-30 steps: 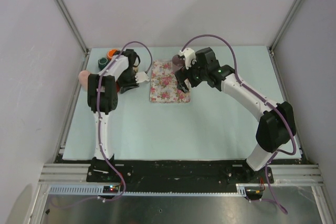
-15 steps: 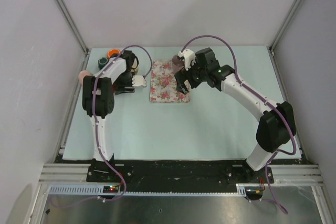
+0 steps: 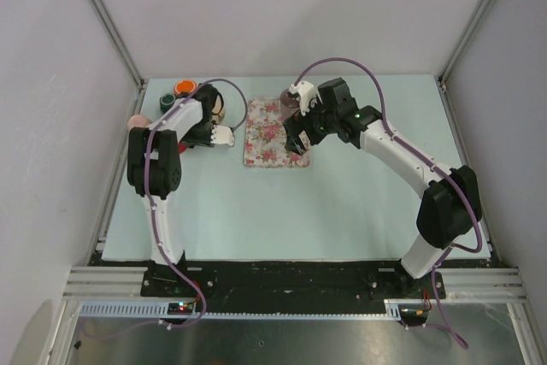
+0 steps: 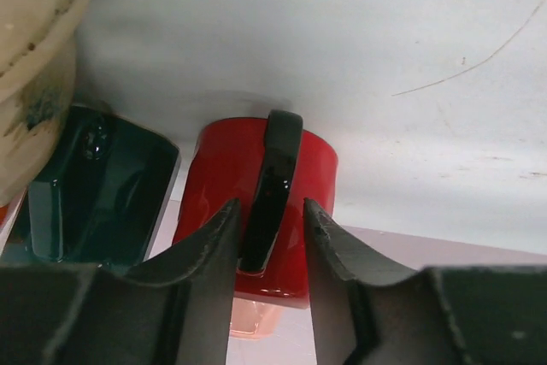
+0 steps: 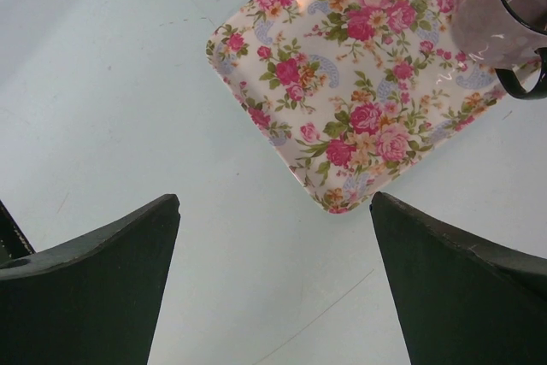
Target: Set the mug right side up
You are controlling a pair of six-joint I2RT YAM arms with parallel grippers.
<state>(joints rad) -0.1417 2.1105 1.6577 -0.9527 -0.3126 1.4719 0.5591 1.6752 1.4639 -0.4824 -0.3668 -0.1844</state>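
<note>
Mint-green worktop (image 3: 342, 203) carries everything. Just ahead of the right end effector (image 5: 275, 203) lies the floral tray (image 5: 359, 100), its near corner reaching in between the two fingers, which are spread as wide as they go and hold nothing. A translucent mauve mug (image 5: 500, 6) stands mouth up on the tray's far corner, ahead and to the right of that end effector.

At the far left of the worktop, the red mug (image 4: 214, 177) sits directly in front of the left end effector (image 4: 271, 208). I cannot tell whether its mouth is up or down. A teal mug (image 4: 94, 185) stands just beside it, left of the fingers, and a cream vessel (image 4: 34, 49) is further up and left.

The left end effector is partly open and straddles the red mug's black handle (image 4: 273, 177). Its left finger is against the handle or nearly so, and a sliver of red separates the right one.
</note>
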